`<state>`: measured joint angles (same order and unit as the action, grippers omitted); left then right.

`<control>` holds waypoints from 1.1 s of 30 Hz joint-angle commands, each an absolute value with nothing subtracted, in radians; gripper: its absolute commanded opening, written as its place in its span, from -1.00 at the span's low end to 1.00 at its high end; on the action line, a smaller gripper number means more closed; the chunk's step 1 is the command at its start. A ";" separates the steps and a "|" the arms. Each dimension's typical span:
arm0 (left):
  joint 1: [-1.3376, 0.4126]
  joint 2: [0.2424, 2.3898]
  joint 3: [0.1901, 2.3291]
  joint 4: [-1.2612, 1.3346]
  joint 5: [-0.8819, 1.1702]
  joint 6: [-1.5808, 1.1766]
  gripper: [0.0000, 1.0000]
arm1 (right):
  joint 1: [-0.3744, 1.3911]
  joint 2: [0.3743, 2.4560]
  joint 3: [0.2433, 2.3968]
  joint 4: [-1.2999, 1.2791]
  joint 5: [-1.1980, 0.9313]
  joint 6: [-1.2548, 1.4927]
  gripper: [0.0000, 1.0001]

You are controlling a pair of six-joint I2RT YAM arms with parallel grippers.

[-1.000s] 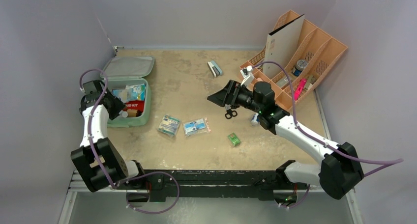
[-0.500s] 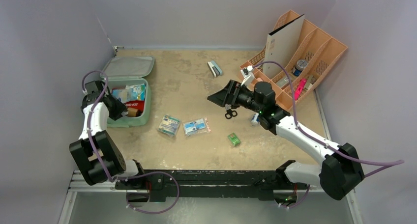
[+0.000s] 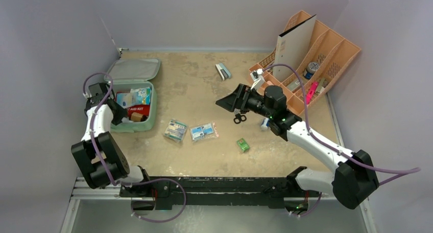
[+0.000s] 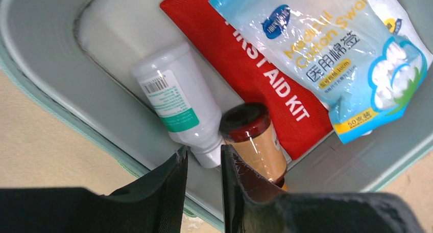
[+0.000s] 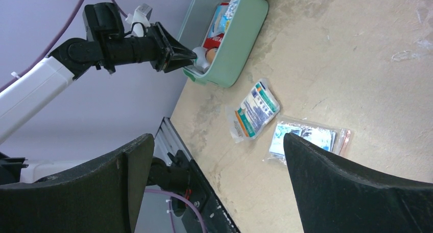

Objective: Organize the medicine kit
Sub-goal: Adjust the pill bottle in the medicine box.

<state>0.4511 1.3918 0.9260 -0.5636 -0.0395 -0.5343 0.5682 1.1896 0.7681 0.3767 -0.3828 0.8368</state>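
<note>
The mint-green medicine kit (image 3: 152,122) lies open at the far left with its lid (image 3: 134,69) folded back. It also shows in the right wrist view (image 5: 240,39). Inside lie a white bottle (image 4: 173,100), an amber bottle (image 4: 253,146), a red first aid pouch (image 4: 204,23) and a cotton swab bag (image 4: 327,54). My left gripper (image 4: 203,154) sits at the kit's near-left corner (image 3: 122,118). Its jaws are only narrowly apart, and the white bottle's cap lies between the tips with a sliver of space on one side. My right gripper (image 3: 224,101) hovers wide open and empty over mid-table (image 5: 218,141).
Two packets (image 3: 176,129) (image 3: 203,131), a small green box (image 3: 243,145), black scissors (image 3: 239,118) and a small bottle (image 3: 264,123) lie on the table. A white-grey item (image 3: 222,71) lies farther back. The peach organizer (image 3: 327,54) stands at the far right. Walls enclose the table.
My left arm's gripper has dipped slightly at the kit's corner. The right arm has barely moved.
</note>
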 commanded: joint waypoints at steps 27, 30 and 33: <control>0.389 1.559 1.133 -0.607 -0.066 -0.501 -0.29 | 0.566 1.208 0.981 -0.083 -0.270 0.577 0.98; 0.389 1.599 1.150 -0.612 -0.031 -0.496 -0.46 | 0.566 1.205 0.975 -0.076 -0.267 0.574 0.98; 0.388 1.600 1.138 -0.584 0.039 -0.491 -0.58 | 0.566 1.219 0.979 -0.064 -0.279 0.573 0.98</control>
